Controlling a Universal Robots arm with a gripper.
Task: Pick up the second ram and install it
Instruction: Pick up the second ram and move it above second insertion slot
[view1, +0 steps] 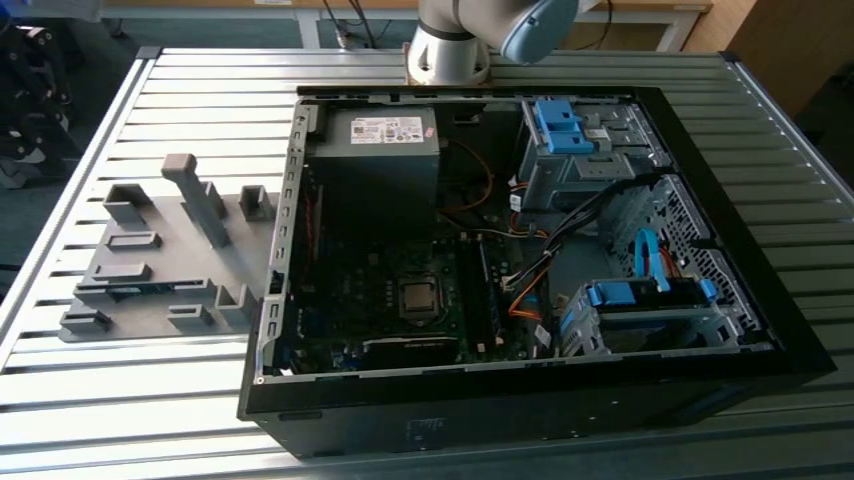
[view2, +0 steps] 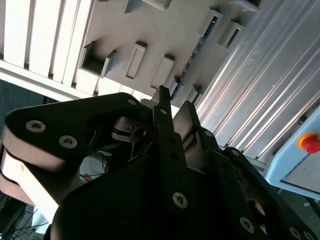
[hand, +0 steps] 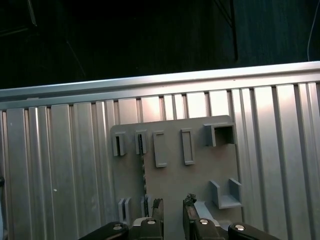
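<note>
- Ribbed aluminium table bearing grey fixture plate and open computer case
- second ram on edge in plate slots, apart from gripper, fingers spread, empty

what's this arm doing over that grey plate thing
The arm's gripper hovers over the grey fixture on the slatted table, fingers apart, holding nothing. The ram sits on edge in the fixture's slots, not yet picked up. The open PC case lies beside the fixture in the exterior view.
</note>
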